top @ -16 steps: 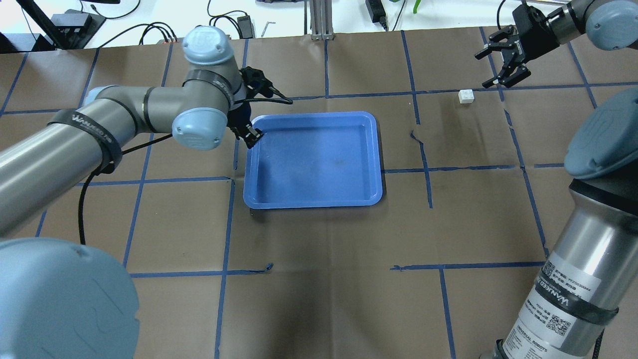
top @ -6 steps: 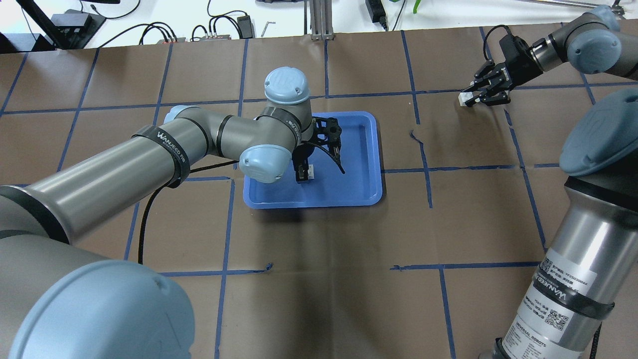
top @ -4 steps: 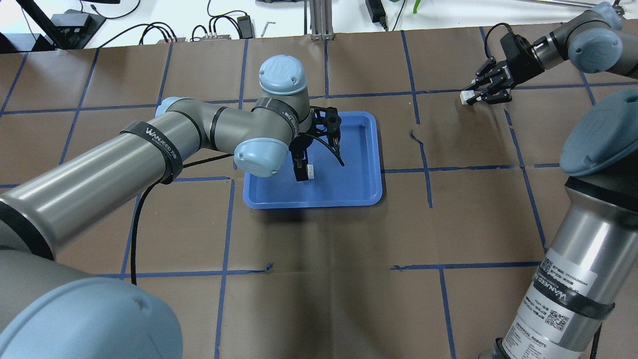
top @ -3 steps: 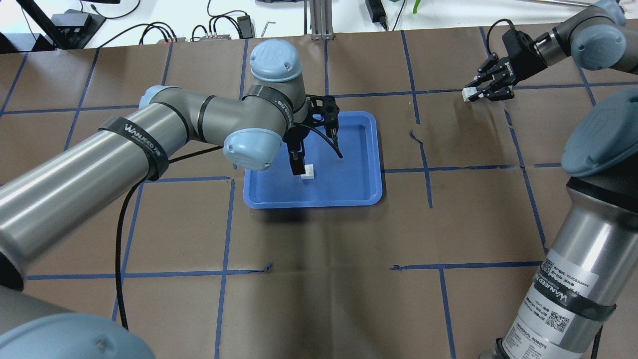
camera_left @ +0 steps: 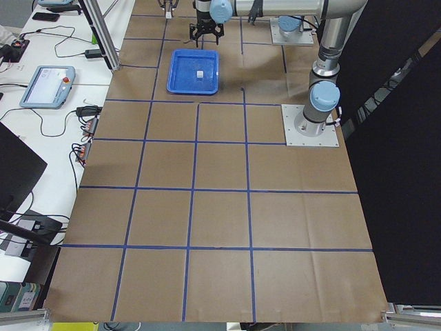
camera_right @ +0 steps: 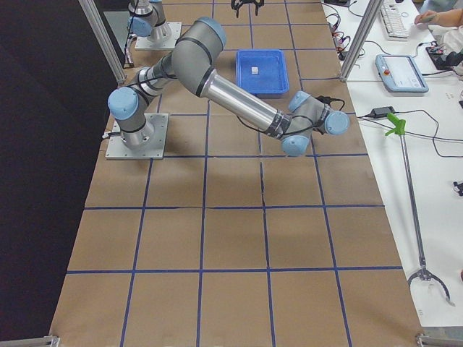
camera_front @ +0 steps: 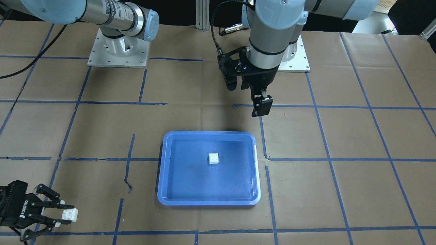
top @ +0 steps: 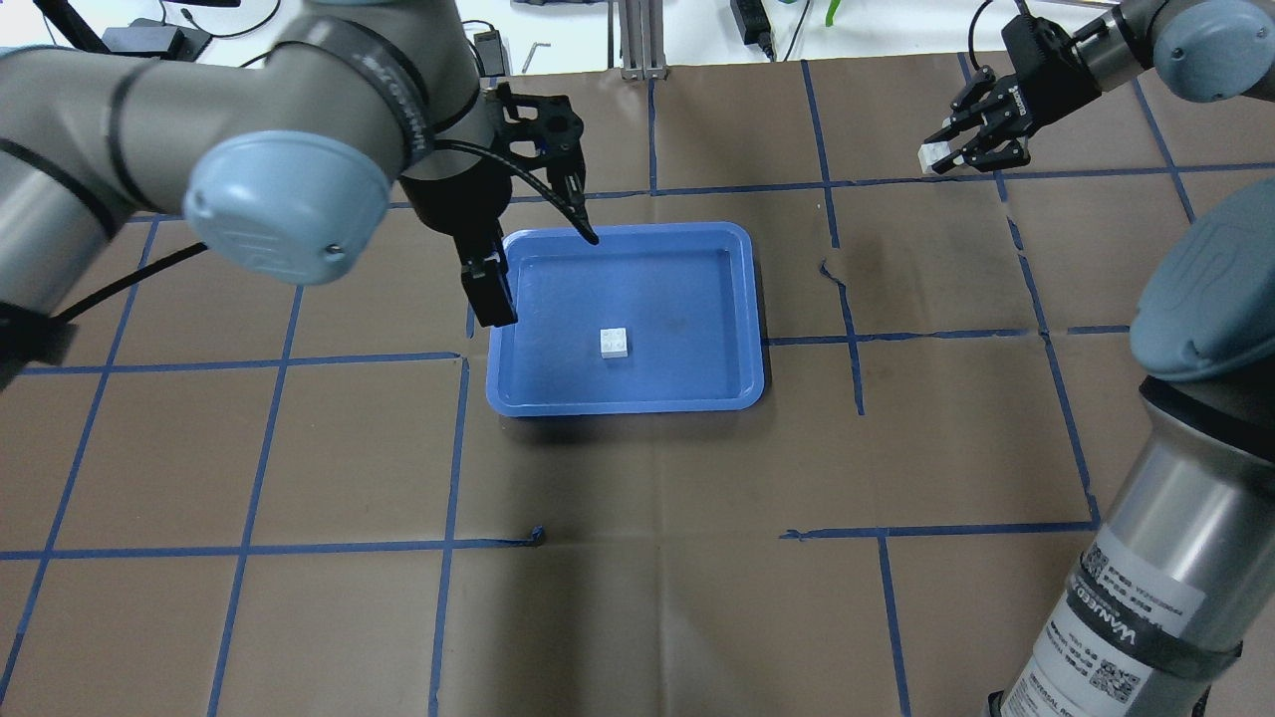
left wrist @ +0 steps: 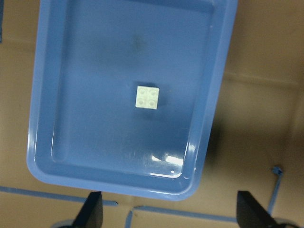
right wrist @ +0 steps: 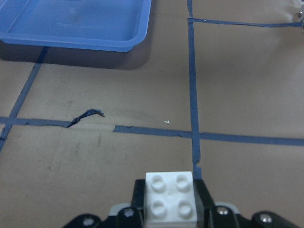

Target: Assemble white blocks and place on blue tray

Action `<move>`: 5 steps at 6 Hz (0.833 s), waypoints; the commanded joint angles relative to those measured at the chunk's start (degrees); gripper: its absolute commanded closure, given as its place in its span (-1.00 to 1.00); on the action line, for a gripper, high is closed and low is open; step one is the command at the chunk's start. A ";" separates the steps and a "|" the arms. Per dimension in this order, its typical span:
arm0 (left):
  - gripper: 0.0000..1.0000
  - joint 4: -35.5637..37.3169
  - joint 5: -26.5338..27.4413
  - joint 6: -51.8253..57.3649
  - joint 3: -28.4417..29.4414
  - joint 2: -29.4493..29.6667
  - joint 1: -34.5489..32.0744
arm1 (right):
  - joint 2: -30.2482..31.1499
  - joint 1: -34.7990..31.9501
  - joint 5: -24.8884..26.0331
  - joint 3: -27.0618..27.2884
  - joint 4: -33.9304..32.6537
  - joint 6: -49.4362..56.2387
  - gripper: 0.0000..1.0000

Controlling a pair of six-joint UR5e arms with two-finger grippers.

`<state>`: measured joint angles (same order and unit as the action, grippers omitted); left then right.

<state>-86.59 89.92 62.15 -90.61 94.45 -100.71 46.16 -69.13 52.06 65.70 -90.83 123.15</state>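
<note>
— Small white studded brick point(top: 615, 342) is being left in the shallow blue plastic tray point(top: 687, 289); left jaws withdrawn, wide, empty.
— Its twin point(top: 931, 156) is being lifted, pinched in right jaws, for stacking.

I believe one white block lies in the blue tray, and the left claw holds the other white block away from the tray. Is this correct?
Not quite: the right claw holds the other white block away from the tray, as the right wrist-mounted view shows. The left claw is open and empty. One white block does lie in the blue tray.
</note>
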 commanded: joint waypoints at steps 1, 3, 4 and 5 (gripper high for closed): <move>-0.98 -4.02 -0.27 -17.82 0.26 -4.62 2.79 | 5.23 -4.50 -0.90 8.34 -5.79 -5.34 0.60; -0.98 -1.83 -0.80 -38.31 0.34 -6.38 5.95 | 7.97 -10.13 -1.43 17.40 -22.29 -18.50 0.60; -0.98 -1.65 -0.89 -48.94 0.43 -7.34 5.97 | 9.37 -14.59 -1.43 24.84 -35.51 -28.74 0.61; -0.98 -0.96 -0.71 -56.10 0.43 -7.53 5.97 | 10.78 -17.77 -1.43 30.05 -44.77 -36.24 0.61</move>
<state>-88.10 89.13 14.13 -90.21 87.36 -94.86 55.55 -83.48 50.64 90.13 -125.58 94.89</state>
